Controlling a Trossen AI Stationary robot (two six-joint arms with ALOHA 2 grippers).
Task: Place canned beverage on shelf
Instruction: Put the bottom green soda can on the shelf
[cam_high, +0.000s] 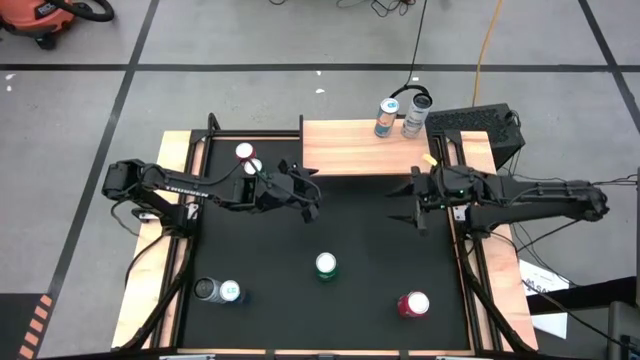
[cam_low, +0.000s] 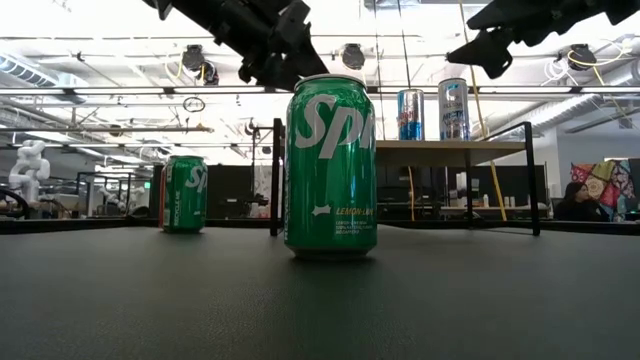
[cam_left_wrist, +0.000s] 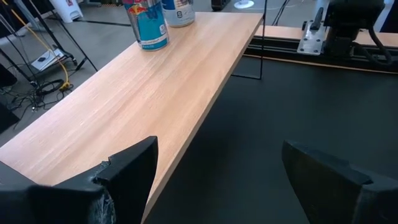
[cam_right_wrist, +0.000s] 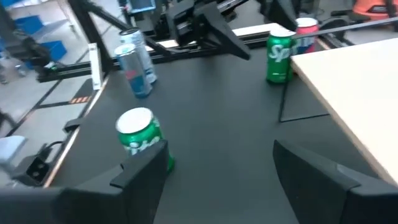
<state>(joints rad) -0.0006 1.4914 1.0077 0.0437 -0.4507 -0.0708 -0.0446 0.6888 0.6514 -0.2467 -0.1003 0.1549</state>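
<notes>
The shelf (cam_high: 360, 146), a light-wood plank on thin black legs, stands at the mat's far edge. Two cans, a blue one (cam_high: 388, 118) and a pale one (cam_high: 417, 112), stand upright on its far right part. They also show in the low view (cam_low: 410, 114). A green can (cam_high: 326, 266) stands upright mid-mat and is large in the low view (cam_low: 331, 165). My left gripper (cam_high: 312, 194) is open and empty, raised above the mat by the shelf's left front corner (cam_left_wrist: 149, 143). My right gripper (cam_high: 400, 204) is open and empty, raised in front of the shelf's right end, facing the green can (cam_right_wrist: 142, 140).
A red can (cam_high: 413, 304) stands near the right front. Two cans (cam_high: 218, 291) stand near the left front. A green can and a red-topped can (cam_high: 248, 160) stand at the far left, behind my left arm. Wooden rails (cam_high: 160, 230) frame the black mat.
</notes>
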